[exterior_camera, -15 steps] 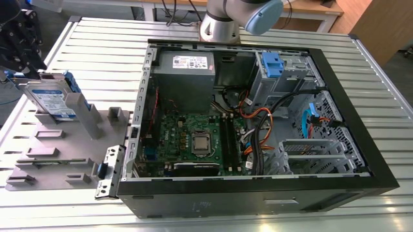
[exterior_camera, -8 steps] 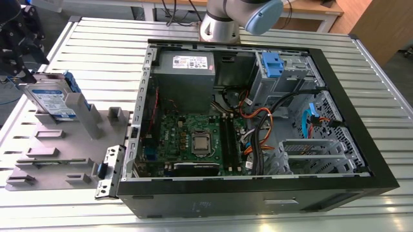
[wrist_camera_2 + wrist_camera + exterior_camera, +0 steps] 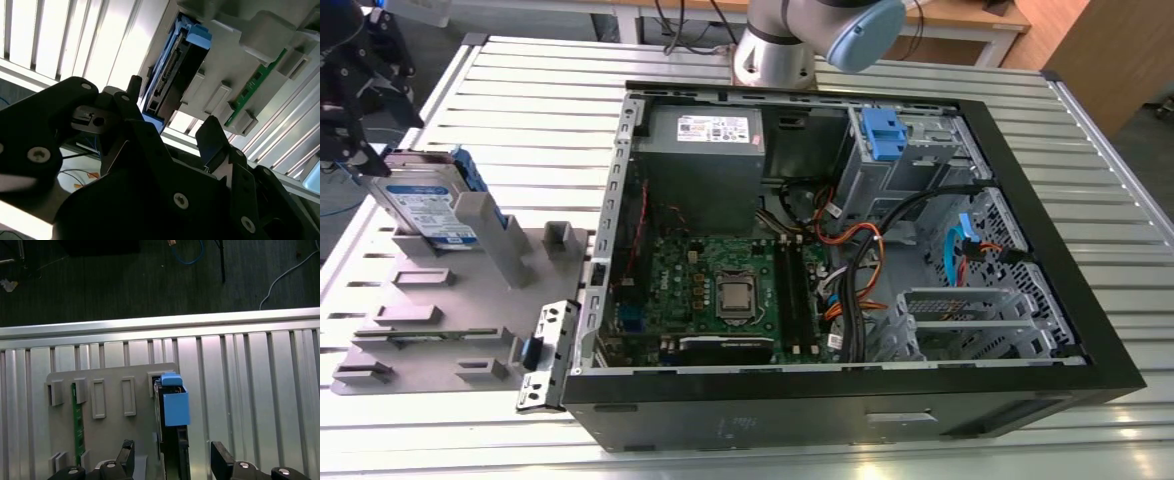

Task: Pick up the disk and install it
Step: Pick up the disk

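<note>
Exterior view: disk (image 3: 427, 205) stands on edge in a slot of the grey fixture (image 3: 454, 300), at the exterior view's left, on the slatted metal tabletop (image 3: 534, 110). It's well apart from the drive cage (image 3: 914, 160) inside the open PC case (image 3: 854, 425). Not picked up yet, not installed.

Tool (image 3: 174, 455), first wrist view: jaws spread wide, nothing held. One of the fingers (image 3: 127, 457) sits each side of the disk's thin edge, w/ clear gaps both sides, no contact. Second wrist view agrees: black fingers apart, disk's connector (image 3: 167, 70) end beyond them. In the exterior view the tool hangs just beside the disk's upper end.

Handling (judgement): metal body, so stiff and prob. fairly heavy for its size; won't flex. Delicate inside, so no knocks or drops. Bare metal faces likely slick. The blue plastic bracket (image 3: 175, 407) has some give and might shift if squeezed hard. Best hold looks like across the two broad flat faces near the free upper end, clear of connector and fixture walls.

Writing: white-and-blue label on the disk's face, print too small to read. White label (image 3: 714, 128) on the PSU in the case, likewise unreadable. Green board (image 3: 76, 420) in a neighbouring fixture slot, no legible marks.
</note>
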Motion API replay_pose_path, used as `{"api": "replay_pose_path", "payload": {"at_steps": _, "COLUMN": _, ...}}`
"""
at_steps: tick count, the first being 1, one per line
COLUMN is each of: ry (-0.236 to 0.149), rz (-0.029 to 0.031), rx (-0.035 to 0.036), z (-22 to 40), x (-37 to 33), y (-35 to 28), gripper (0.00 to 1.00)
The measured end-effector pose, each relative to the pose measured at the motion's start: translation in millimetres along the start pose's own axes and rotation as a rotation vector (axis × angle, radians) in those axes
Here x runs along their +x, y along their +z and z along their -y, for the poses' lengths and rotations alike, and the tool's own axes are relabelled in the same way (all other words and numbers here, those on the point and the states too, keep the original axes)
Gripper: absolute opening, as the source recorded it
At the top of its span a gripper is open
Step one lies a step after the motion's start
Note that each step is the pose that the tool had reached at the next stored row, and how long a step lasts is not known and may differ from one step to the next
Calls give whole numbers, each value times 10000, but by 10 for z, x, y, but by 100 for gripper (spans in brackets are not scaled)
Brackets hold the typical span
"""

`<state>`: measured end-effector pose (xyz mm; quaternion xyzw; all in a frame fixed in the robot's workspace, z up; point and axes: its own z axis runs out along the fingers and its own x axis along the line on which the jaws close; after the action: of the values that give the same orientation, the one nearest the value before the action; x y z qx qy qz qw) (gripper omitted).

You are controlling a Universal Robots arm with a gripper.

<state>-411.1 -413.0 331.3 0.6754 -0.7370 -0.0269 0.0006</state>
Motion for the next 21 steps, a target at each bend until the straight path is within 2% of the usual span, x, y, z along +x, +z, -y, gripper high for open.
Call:
{"api": "replay_pose_path", "payload": {"at_steps": 8, "ry": -313, "rz": -5, "rx": 71, "z": -23, "x": 5, "y": 91, "gripper": 71}}
{"api": "replay_pose_path", "payload": {"at_steps": 21, "ry": -920, "rz": -28, "rx": 55, "z": -34, "x": 14, "y": 323, "gripper": 71}}
